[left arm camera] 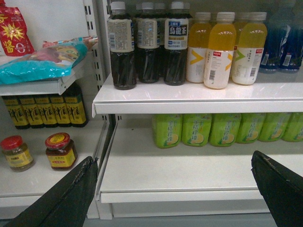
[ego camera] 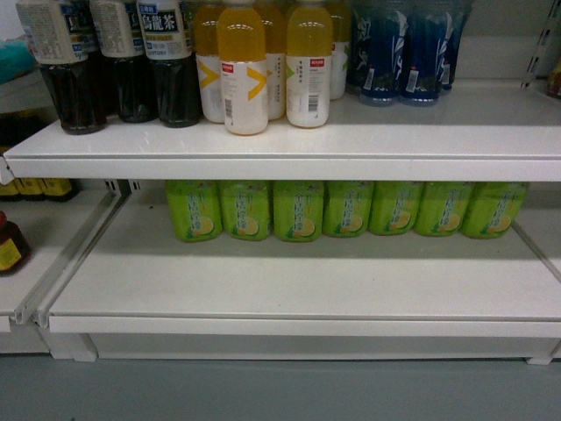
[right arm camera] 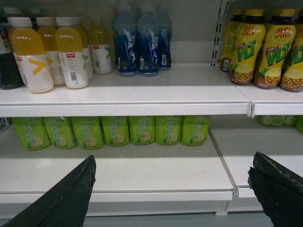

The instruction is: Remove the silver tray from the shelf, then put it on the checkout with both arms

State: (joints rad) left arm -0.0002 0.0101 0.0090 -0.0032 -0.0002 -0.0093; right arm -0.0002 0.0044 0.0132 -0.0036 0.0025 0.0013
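1. Head view looks slightly down at the white store shelf [ego camera: 289, 145], with two long boards one above the other and grey floor below. No arm or pincer shows in this view.
2. The silver tray cannot be seen in any of the three views. The bare front parts of both boards hold nothing flat or grey, and the checkout is also out of sight.
3. Judged from this, the task looks to be at its very start: the tray is yet to be found and gripped, and the carry to the checkout is all still to do.
4. On the upper board stand, from left to right, dark tea bottles [ego camera: 123, 61] with white labels, orange juice bottles [ego camera: 243, 66] with white lower halves, and blue drink bottles [ego camera: 408, 53].
5. On the lower board a row of green drink bottles [ego camera: 346, 210] runs along the back, leaving the front of that board bare.
6. The left wrist view shows the left pincer [left arm camera: 175, 189] spread wide and holding nothing, its two black tips at the bottom corners, pointing at the lower board.
7. To the left in that view, a neighbouring shelf bay holds two small jars with red lids [left arm camera: 40, 151], a row of yellow-labelled dark bottles [left arm camera: 45, 111], and packets [left arm camera: 42, 59] above.
8. The right wrist view shows the right pincer [right arm camera: 175, 189] likewise spread wide and empty, facing the same boards. At far right stand yellow lemon tea bottles [right arm camera: 262, 49].
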